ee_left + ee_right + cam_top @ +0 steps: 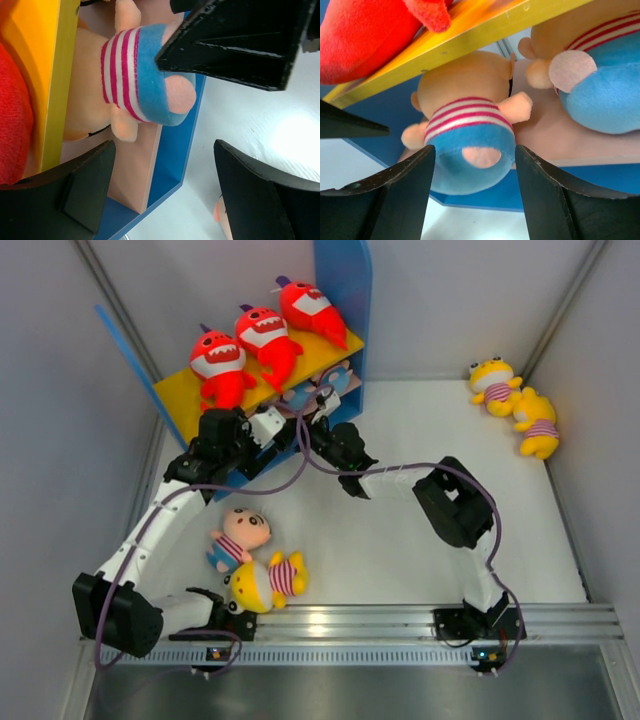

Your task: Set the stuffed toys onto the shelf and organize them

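Observation:
The shelf (345, 280) has three red sharks (265, 335) lying on its yellow top board (180, 395). My right gripper (318, 428) reaches into the lower tier. In the right wrist view it (475, 155) is part open around the blue bottom of a pink-faced doll (465, 135), whose bottom hangs past the pinkish board's edge. A second pink-faced doll (600, 95) lies beside it on that board. My left gripper (282, 425) is open and empty (165, 190) at the shelf's front corner, next to the first doll (130, 65).
A pink-faced doll (240, 535) and a yellow doll (265, 580) lie on the table near the left arm's base. Two yellow dolls (495, 380) (538, 425) lie at the far right by the wall. Both arms crowd the shelf's front.

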Controlling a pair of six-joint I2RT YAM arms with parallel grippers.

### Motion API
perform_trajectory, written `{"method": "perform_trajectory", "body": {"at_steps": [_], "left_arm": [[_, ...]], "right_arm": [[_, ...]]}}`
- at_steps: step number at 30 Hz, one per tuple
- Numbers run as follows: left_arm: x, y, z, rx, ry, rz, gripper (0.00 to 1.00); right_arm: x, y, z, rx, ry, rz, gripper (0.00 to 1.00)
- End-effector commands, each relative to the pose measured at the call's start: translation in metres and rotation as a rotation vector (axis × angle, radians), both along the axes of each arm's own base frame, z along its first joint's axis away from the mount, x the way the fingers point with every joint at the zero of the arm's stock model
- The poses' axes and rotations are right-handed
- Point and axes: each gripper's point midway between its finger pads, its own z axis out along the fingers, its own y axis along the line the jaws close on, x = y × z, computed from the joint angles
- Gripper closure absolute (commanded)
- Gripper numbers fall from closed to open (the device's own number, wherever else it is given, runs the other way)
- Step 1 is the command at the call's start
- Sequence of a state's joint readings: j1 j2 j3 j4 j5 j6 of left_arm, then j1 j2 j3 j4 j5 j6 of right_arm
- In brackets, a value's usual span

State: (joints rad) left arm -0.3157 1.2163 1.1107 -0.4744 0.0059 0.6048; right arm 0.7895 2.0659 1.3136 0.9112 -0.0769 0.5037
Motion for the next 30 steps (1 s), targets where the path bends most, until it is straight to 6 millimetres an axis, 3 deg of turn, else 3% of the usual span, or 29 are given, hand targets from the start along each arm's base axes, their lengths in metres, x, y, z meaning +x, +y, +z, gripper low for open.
{"method": "perform_trajectory", "body": {"at_steps": [1,7,17,18,21,24,27,28,30], "left_arm": [[-0.005,0.001,0.022,-0.016,-0.045,-0.003,0.14],[-0.007,0.000,0.024,-0.028,-0.038,-0.008,0.14],[-0.014,-0.007,0.040,-0.061,-0.026,-0.038,0.14],[-0.015,-0.008,0.042,-0.067,-0.027,-0.043,0.14],[-0.019,-0.010,0.048,-0.086,-0.022,-0.048,0.14],[-0.023,-0.008,0.058,-0.100,-0.021,-0.036,0.14],[-0.030,-0.004,0.079,-0.159,-0.031,0.025,0.14],[-0.034,-0.004,0.096,-0.184,-0.060,0.031,0.14],[-0.041,-0.004,0.112,-0.222,-0.077,0.035,0.14]], "right_arm": [[-0.003,0.019,0.025,0.085,-0.003,0.042,0.35],[0.009,0.028,0.011,0.077,0.048,0.008,0.36],[0.005,0.038,-0.005,0.053,0.094,0.012,0.40],[0.004,0.039,-0.007,0.057,0.102,0.017,0.43],[0.004,0.039,-0.007,0.078,0.109,0.016,0.70],[0.005,0.035,-0.003,0.111,0.107,-0.002,0.87],[0.014,0.027,0.005,0.150,0.114,-0.067,0.98],[0.018,0.025,0.007,0.160,0.115,-0.091,1.00],[0.020,0.027,0.009,0.167,0.112,-0.108,1.00]]}}
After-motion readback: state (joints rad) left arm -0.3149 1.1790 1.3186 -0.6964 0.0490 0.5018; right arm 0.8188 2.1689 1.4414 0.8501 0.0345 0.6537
